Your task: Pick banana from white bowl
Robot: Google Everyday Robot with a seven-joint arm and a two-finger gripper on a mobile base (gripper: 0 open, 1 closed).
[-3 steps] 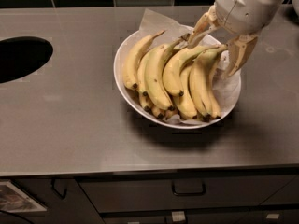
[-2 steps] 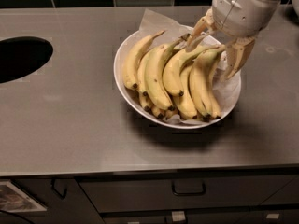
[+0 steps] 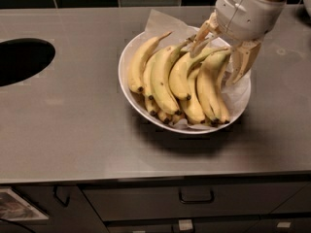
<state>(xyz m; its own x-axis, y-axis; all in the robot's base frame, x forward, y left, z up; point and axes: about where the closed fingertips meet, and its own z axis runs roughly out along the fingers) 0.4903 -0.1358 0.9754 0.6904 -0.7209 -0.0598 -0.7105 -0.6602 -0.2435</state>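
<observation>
The white bowl lined with white paper sits on the steel counter and holds several yellow bananas side by side. The long curved banana, greenish toward its upper end, lies at the right of the bunch. My gripper hangs over the bowl's far right side. Its fingers are open and straddle the upper ends of the right-hand bananas. One finger is on the left and the other finger on the right. The banana's stem tip is hidden between them.
A dark round opening is cut into the counter at the left. Dark tiles run along the back wall. Drawers with handles sit below the counter's front edge.
</observation>
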